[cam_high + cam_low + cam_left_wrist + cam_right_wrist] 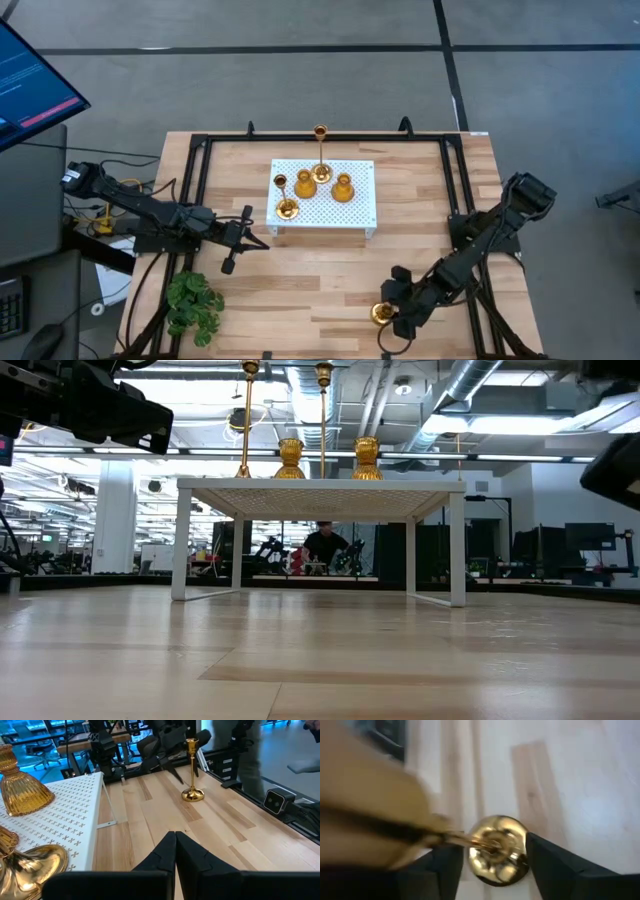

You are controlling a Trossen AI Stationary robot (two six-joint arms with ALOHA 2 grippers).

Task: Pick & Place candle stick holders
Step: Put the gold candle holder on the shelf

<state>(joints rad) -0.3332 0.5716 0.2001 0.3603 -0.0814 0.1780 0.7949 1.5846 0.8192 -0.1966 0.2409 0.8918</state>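
Note:
Four gold candle stick holders stand on the white perforated board (350,215) at the table's far middle. There are two with thin stems (320,150) (283,195) and two short ones (305,184) (343,188). A fifth gold holder (381,313) with a thin stem stands upright on its round base on the wood at the near right. It also shows in the left wrist view (192,770). My right gripper (398,318) is open, with a finger on either side of this holder (497,850). My left gripper (240,240) is shut and empty, left of the board.
A green leafy plant (195,305) lies at the near left corner. A black frame (200,150) runs round the table. A monitor (30,80) stands off the left side. A person (322,545) is in the room beyond the table. Bare wood lies between the board and the near edge.

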